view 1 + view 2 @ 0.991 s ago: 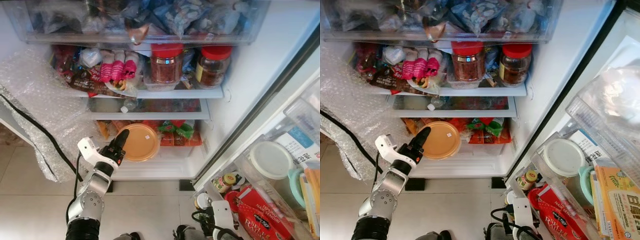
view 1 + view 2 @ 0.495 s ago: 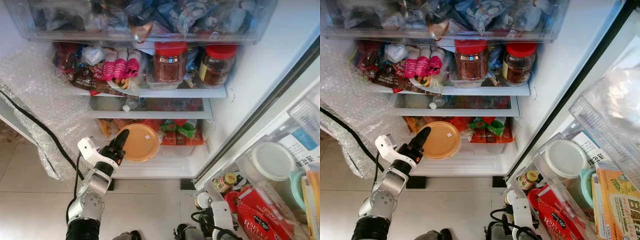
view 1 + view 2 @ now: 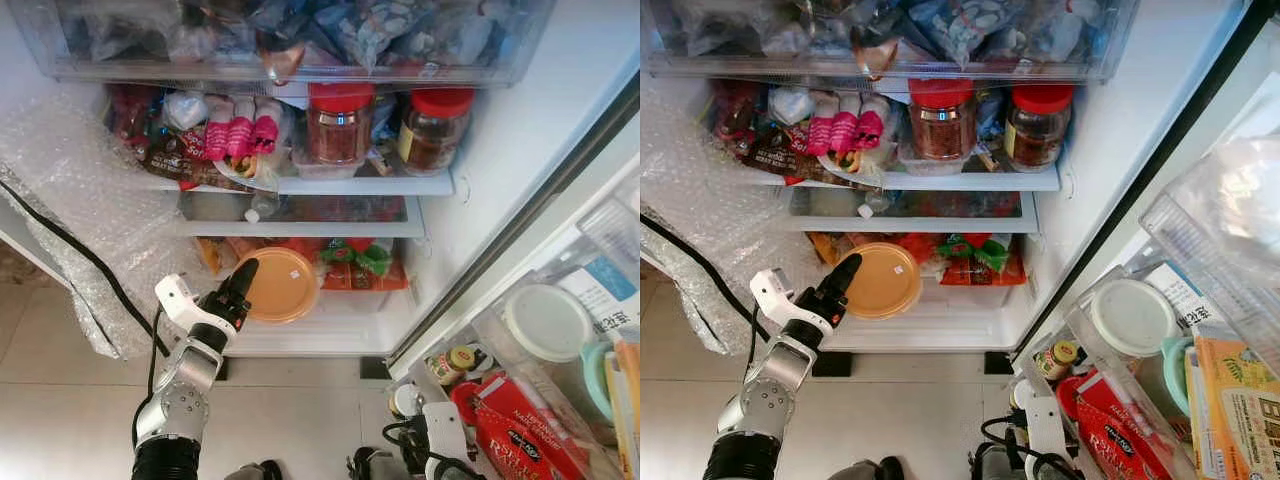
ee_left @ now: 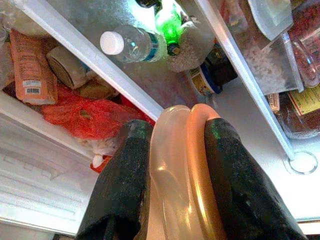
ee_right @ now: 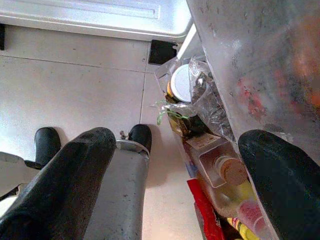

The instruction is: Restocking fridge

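Observation:
A round orange lidded container [image 3: 280, 285] is held on edge in front of the fridge's lowest shelf [image 3: 330, 325]. My left gripper [image 3: 244, 272] is shut on the container's left rim. In the left wrist view both black fingers [image 4: 127, 175] clamp the rim of the container [image 4: 182, 175], with a water bottle [image 4: 132, 45] and red bags on the shelves behind. My right gripper [image 5: 175, 150] hangs low over the floor beside the door bins, fingers wide apart and holding nothing.
Two red-lidded jars [image 3: 335, 125] and snack packs fill the upper shelf. The open door's bins [image 3: 545, 320] with a white-lidded tub, jars and boxes stand at right. Bubble wrap [image 3: 70, 190] and a black cable [image 3: 80, 260] hang at left. Tiled floor lies below.

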Controlling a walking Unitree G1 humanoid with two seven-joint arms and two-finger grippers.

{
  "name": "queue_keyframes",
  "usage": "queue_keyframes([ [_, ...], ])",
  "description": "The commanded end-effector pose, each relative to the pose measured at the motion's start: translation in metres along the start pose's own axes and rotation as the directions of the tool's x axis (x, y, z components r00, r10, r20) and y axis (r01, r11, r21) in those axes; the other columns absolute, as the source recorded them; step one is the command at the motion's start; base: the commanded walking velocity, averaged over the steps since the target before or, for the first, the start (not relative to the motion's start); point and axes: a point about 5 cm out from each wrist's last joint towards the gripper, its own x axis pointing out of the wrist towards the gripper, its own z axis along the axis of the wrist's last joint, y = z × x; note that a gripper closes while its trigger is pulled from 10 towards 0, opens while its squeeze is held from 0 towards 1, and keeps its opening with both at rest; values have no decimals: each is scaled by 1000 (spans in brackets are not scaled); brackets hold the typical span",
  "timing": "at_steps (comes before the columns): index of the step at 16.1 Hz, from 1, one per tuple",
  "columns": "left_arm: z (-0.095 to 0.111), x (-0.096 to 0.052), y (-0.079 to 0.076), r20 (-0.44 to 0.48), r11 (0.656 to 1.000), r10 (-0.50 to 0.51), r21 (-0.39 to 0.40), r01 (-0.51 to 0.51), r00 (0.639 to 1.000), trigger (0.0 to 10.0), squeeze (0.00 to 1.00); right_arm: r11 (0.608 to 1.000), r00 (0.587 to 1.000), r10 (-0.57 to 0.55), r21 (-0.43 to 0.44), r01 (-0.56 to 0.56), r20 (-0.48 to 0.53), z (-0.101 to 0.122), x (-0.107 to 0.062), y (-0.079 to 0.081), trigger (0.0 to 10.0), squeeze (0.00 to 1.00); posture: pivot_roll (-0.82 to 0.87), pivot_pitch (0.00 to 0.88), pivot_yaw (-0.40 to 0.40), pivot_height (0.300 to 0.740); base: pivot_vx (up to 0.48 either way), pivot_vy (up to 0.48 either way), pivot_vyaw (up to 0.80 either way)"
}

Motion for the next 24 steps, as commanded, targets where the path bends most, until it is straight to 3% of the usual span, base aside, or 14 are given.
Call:
queue_keyframes([
  [1,1,0,-3,0,1000,-7,12,7,1000,10000,0,1000,999,-20,-4,19,-41,-11,-3,-5,10000,0,-100,229,-13,706,0,0,0],
  [12,1,1,-3,-1,1000,-8,11,8,1000,10000,0,1000,999,-12,-19,11,-43,-13,-4,-6,10000,0,-102,220,-13,706,0,0,0],
  [17,1,1,-3,1,1000,-1,13,1,1000,10000,0,1000,998,-13,-16,12,-60,-16,-4,-7,10000,0,-102,226,-15,641,0,0,0],
  [24,1,1,-3,7,1000,3,9,-3,1000,10000,0,1000,998,-9,-14,9,-60,-18,-5,-8,10000,0,-102,229,-15,641,0,0,0],
])
